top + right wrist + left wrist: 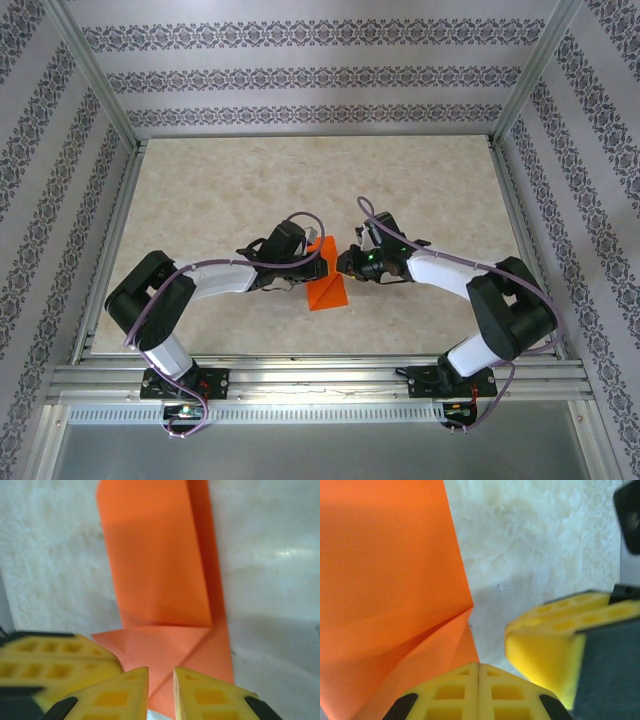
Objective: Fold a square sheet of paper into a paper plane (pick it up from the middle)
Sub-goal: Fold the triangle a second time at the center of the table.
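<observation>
The square sheet of paper (328, 288) is bright orange and lies folded on the marble table, near the middle. In the right wrist view the paper (155, 570) is a long narrow band with a triangular flap folded across its near end. My right gripper (161, 670) hovers over that flap, its jaws a small gap apart with nothing pinched between them. My left gripper (478, 666) is shut, its tips at the paper's (390, 580) edge. From above, the left gripper (322, 262) and right gripper (343, 264) almost meet over the paper's middle.
The pale marble table (250, 190) is bare around the paper. Patterned walls with metal posts enclose it on three sides. An aluminium rail (300, 380) carrying both arm bases runs along the near edge. The right gripper's yellow finger (555, 645) sits close beside my left tips.
</observation>
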Tool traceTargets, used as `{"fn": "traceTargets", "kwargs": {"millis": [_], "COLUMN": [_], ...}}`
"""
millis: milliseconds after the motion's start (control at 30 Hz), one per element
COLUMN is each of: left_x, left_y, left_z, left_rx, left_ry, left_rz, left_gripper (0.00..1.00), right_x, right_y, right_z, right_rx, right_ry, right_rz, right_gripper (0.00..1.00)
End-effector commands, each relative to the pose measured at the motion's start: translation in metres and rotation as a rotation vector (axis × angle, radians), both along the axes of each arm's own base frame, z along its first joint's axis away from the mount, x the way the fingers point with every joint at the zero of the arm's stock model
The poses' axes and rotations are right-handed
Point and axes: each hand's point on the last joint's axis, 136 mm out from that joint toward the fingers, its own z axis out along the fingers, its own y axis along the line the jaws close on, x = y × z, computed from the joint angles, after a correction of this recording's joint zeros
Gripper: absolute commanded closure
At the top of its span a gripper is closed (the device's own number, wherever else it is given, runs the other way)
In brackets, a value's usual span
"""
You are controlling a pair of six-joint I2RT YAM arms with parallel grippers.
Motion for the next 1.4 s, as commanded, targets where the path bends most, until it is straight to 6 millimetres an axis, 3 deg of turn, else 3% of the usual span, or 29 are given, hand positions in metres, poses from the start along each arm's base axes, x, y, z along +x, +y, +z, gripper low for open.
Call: {"fn": "traceTargets", "kwargs": {"millis": [0, 333, 833, 1067, 1367], "left_x": [-0.004, -0.017, -0.023, -0.024, -0.023], "left_y": [0.013, 0.027, 0.027, 0.026, 0.022], "left_z": [-0.024, -0.056, -0.064, -0.063, -0.061], "left_rx": [0.082, 0.160, 0.144, 0.128, 0.106], "left_ry": [0.060, 0.121, 0.141, 0.143, 0.143], "left_rz": [-0.019, -0.032, -0.033, -0.030, -0.032], "left_gripper": [0.97, 0.99, 1.00, 1.00, 1.00], "right_x": [-0.017, -0.043, -0.046, -0.029, 0.003], "right_y": [-0.008, -0.003, 0.006, 0.027, 0.027], "right_z": [-0.008, -0.028, -0.047, -0.032, -0.023], "right_rx": [-0.048, -0.077, -0.106, -0.034, -0.009], "right_ry": [0.057, 0.139, 0.170, 0.104, 0.056], "right_rz": [-0.032, -0.021, -0.004, 0.016, 0.007], "right_gripper": [0.77, 0.72, 0.69, 0.67, 0.57]}}
